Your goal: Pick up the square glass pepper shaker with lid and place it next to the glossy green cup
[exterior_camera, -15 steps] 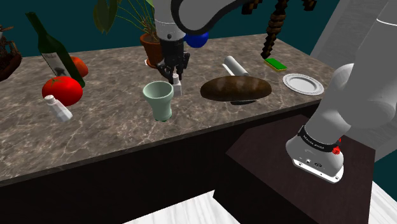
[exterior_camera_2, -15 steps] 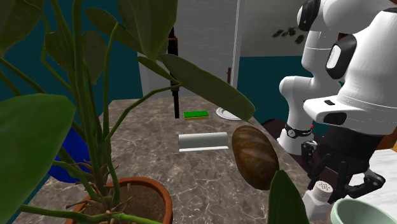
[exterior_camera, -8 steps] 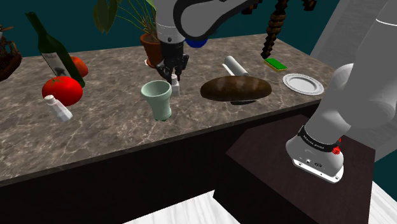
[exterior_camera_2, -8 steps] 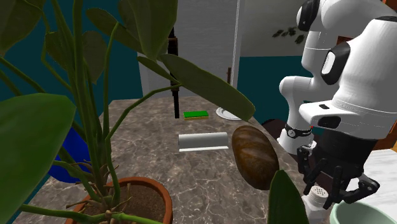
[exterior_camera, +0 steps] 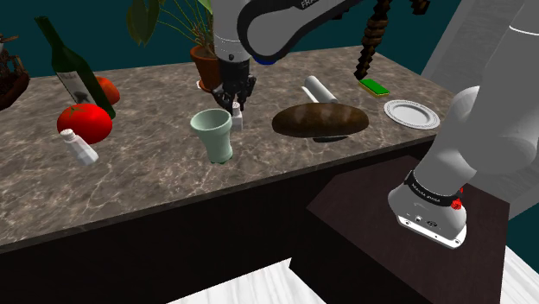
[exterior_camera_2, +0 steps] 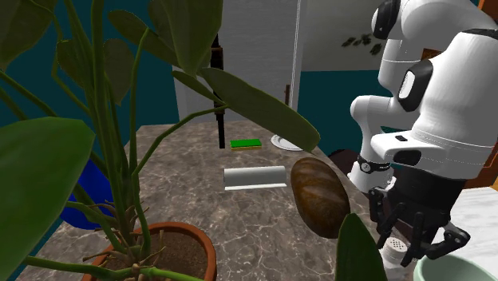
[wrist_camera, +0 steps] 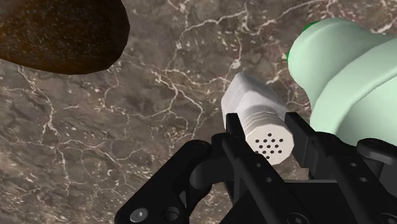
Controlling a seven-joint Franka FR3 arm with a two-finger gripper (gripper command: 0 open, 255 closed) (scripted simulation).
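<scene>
The pepper shaker (wrist_camera: 253,105) is a white square body with a ribbed, perforated lid. My gripper (wrist_camera: 270,145) is shut on it, one black finger on each side of the lid. The pale green cup (wrist_camera: 348,70) stands close beside it. In the shoulder view the gripper (exterior_camera: 235,105) hangs over the marble counter with the shaker (exterior_camera: 236,120) under it, just behind the cup (exterior_camera: 213,135) and towards that view's right. In the second exterior view the gripper (exterior_camera_2: 411,243) holds the shaker (exterior_camera_2: 394,252) low over the counter, next to the cup's rim (exterior_camera_2: 459,270).
A brown loaf (exterior_camera: 321,120) lies to the shoulder view's right of the cup, with a white roll (exterior_camera: 318,88), green sponge (exterior_camera: 374,86) and plate (exterior_camera: 412,113) beyond. A second shaker (exterior_camera: 78,147), tomato (exterior_camera: 85,123) and bottle (exterior_camera: 73,69) stand left. A potted plant (exterior_camera: 207,60) is behind.
My gripper has carried the shaker a little to the shoulder view's left and lower, closer behind the green cup. The grip has stayed the same.
</scene>
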